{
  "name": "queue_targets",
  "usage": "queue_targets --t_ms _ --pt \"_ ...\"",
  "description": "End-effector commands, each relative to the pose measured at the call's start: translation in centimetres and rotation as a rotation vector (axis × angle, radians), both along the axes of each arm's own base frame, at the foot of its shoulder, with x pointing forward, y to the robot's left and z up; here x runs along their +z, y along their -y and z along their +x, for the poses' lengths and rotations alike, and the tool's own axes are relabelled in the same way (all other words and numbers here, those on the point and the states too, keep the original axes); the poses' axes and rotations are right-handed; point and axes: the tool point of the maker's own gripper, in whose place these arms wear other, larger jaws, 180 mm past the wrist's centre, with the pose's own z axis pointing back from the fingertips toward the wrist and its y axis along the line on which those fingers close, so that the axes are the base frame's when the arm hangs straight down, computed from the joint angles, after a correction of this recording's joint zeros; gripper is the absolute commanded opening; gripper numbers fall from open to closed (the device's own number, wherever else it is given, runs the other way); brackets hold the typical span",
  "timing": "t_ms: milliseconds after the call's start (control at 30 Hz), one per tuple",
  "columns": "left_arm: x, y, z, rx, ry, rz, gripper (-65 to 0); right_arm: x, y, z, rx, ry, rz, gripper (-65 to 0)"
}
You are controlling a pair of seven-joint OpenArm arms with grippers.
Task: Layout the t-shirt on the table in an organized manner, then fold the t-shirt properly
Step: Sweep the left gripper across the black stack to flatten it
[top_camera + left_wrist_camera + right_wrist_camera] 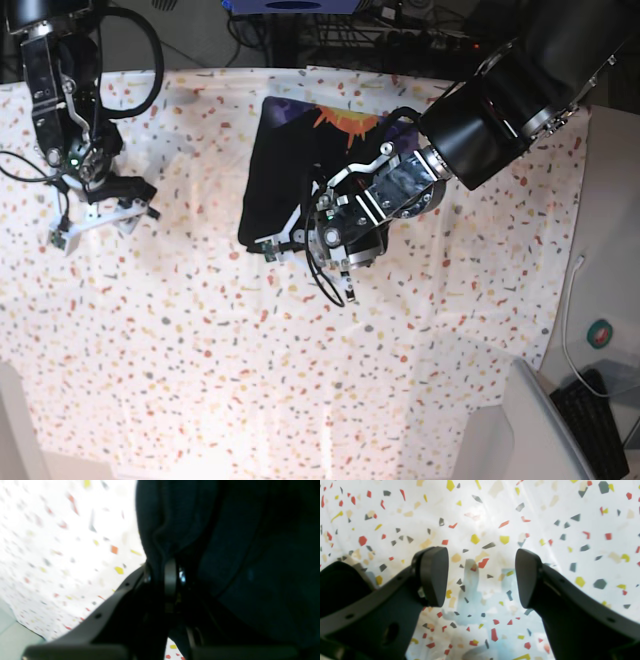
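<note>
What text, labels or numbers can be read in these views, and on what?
None readable.
t-shirt: purple-and-orange print near the neck, no letters to make out.
table: only coloured flecks, no writing.
Round teal sticker at the right edge: too small to read.

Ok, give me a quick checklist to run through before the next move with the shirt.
1. Left hand shut on the t-shirt: ok.
2. Right hand open and empty: ok.
3. Right hand over bare table, apart from the shirt: ok.
4. Shirt laid out flat: not ok, it lies bunched under the left arm.
5. Sleeves spread: cannot tell, the arm hides them.
</note>
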Motion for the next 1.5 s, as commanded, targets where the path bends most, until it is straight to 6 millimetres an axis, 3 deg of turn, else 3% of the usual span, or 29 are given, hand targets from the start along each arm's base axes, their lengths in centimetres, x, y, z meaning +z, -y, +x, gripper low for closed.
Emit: queue_targets --t_ms 0,100,400,867,1200,1467 --pt "0.9 1.0 1.3 0.004 0.021 -0.013 -65.0 1.2 0.8 1.1 -0.002 0.049 -0.027 -25.7" --pt "-0.4 1.0 1.0 0.038 -0.019 -0.002 -65.0 1.3 1.0 1.1 -0.003 0.050 -0.032 -25.7" --pt "1.2 1.7 4.0 0.171 -0.021 -0.077 -65.0 1.2 0.9 1.1 0.000 0.049 -0.032 -25.5" --pt "1.8 3.0 4.4 0.159 -0.011 -0.097 -65.0 1.2 0.7 1.1 0.006 0.049 -0.029 -25.5" --pt "0.8 6.1 4.0 0.162 -0.074 -0.106 -65.0 1.2 0.6 1.1 0.006 0.049 -0.027 -25.5" --pt "1.3 6.1 4.7 0.161 -0.061 -0.110 -65.0 1.3 0.7 1.1 0.006 0.050 -0.029 -25.5"
